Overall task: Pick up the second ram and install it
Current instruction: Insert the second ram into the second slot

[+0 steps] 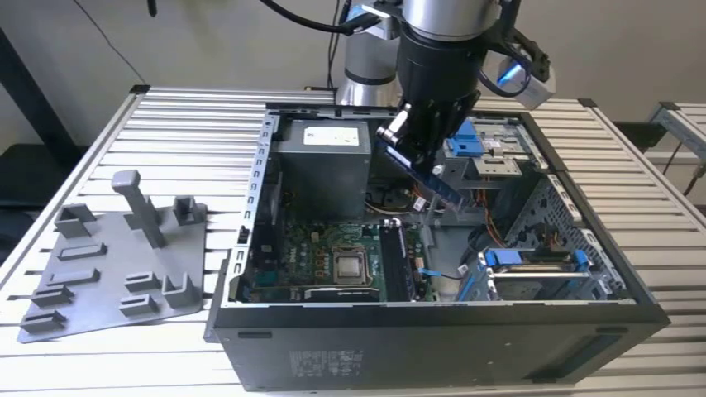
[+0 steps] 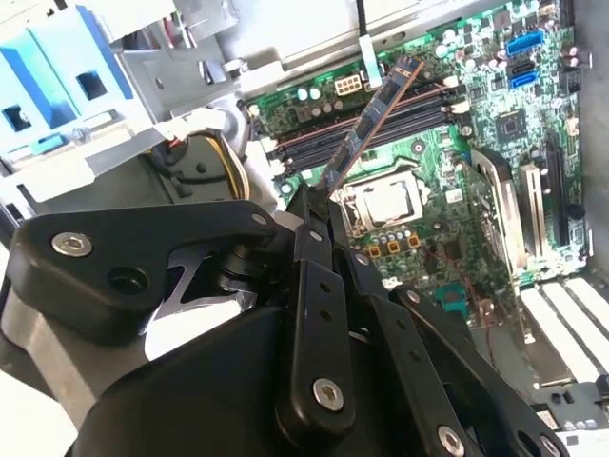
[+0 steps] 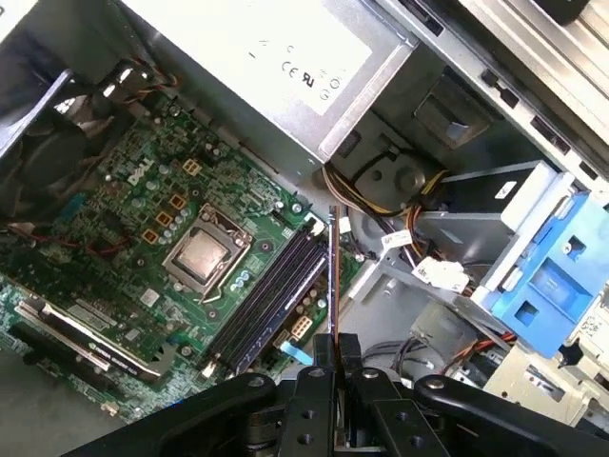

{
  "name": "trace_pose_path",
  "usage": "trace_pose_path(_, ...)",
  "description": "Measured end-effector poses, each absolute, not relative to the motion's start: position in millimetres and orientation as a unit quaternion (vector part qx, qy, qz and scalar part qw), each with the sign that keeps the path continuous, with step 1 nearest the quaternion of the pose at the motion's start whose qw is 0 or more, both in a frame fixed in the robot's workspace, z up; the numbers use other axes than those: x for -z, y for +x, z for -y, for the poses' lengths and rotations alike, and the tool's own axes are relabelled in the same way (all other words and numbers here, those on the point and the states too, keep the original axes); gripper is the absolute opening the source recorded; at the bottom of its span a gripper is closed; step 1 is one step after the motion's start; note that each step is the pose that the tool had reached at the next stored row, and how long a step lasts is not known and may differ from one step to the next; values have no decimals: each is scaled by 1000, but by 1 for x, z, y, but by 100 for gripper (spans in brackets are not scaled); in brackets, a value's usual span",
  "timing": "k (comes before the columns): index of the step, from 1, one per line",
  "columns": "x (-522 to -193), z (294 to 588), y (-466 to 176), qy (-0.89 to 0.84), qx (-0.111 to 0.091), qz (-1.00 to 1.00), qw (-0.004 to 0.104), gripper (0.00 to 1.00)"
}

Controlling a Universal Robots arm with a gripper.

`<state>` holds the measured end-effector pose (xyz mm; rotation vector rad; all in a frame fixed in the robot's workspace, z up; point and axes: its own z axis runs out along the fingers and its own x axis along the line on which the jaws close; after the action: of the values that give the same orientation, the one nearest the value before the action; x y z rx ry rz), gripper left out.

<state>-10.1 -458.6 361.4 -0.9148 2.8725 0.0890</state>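
Observation:
My gripper (image 1: 406,139) hangs over the open computer case (image 1: 441,308), shut on the second ram (image 1: 428,175). The ram is a thin blue-looking stick that slants down from the fingers, in the air above the motherboard (image 1: 320,248). In the second wrist view the ram (image 2: 373,119) points away from the gripper (image 2: 319,205) toward the row of long memory slots (image 2: 400,119). In the first wrist view I see the ram (image 3: 333,276) edge-on, rising from the gripper (image 3: 333,350) just beside the memory slots (image 3: 271,295). It touches no slot.
A grey power supply (image 1: 320,157) stands at the case's far end. Blue drive-bay latches (image 1: 469,142) and a metal drive cage (image 1: 530,273) take up the exterior view's right side. The processor socket (image 1: 350,266) lies beside the slots. A grey fixture plate (image 1: 111,273) with posts rests on the slatted table.

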Motion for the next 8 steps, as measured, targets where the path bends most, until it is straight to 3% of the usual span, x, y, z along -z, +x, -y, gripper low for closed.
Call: trace_pose_path(8,-361,459,-10,-285,-27,-956,63,14)
